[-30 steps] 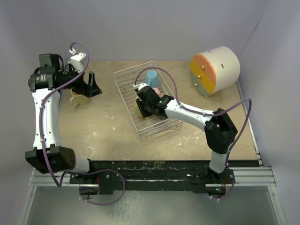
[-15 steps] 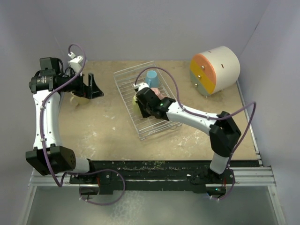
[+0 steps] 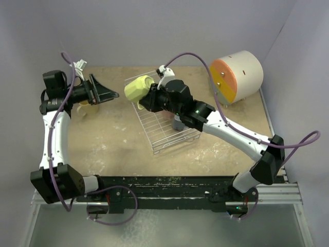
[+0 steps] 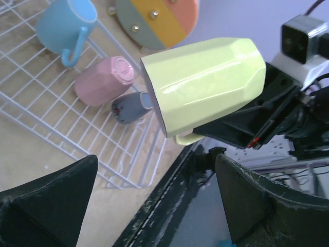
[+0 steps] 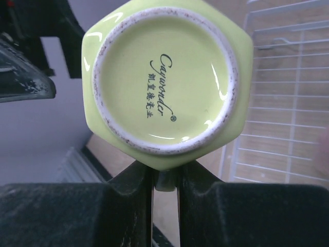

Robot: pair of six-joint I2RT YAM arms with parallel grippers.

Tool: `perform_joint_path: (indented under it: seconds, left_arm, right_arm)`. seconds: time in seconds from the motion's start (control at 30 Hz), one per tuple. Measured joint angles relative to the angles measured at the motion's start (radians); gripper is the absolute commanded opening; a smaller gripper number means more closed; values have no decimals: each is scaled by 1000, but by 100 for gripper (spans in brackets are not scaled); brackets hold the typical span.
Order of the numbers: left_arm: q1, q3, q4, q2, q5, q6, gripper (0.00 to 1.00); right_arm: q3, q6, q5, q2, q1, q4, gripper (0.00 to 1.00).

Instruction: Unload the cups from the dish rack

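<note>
Dish rack mid-table, toward far edge. Inside: light blue mug, pink mug, grey-blue mug. Pink and grey-blue on sides, just beside each other.
Lime green mug out of rack, in air over rack's far-left corner, lying sideways.
Right gripper clenched on its handle, mug base facing right wrist camera.
Left gripper spread wide, empty, near mug's left, apart.
Cream-yellow mug upright on table near left edge, partly under left gripper.
</note>
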Motion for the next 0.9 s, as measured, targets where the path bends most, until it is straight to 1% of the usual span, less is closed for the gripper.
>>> perform_joint_path:
  seconds: [0.07, 0.13, 0.23, 0.37, 0.43, 0.5, 0.57, 0.77, 0.9]
  left_arm:
    - [12, -109, 220, -53, 52, -205, 99]
    - [16, -174, 415, -89, 84, -396, 99]
    - [16, -199, 702, -96, 108, -656, 99]
    - [16, -251, 1101, -90, 102, -1009, 99]
    - [15, -272, 1253, -77, 99, -1146, 99]
    - [15, -281, 1358, -58, 98, -1247, 99]
    - [15, -287, 1431, -43, 97, -1315, 99]
    - [14, -317, 1585, -39, 77, -1469, 99]
    - [4, -320, 1697, -38, 53, -1577, 99]
  right_arm:
    - [-32, 64, -43, -8, 0, 79, 0]
    - [-76, 124, -72, -16, 0, 153, 0]
    - [-112, 184, -101, -15, 2, 224, 0]
    - [-113, 239, -130, -2, 2, 304, 0]
    - [-113, 257, -141, -2, 2, 338, 0]
    - [-113, 278, -153, -2, 2, 383, 0]
    - [-115, 298, -165, -2, 2, 426, 0]
    - [-131, 349, -207, 3, 2, 507, 0]
    - [-131, 385, -232, 39, 2, 578, 0]
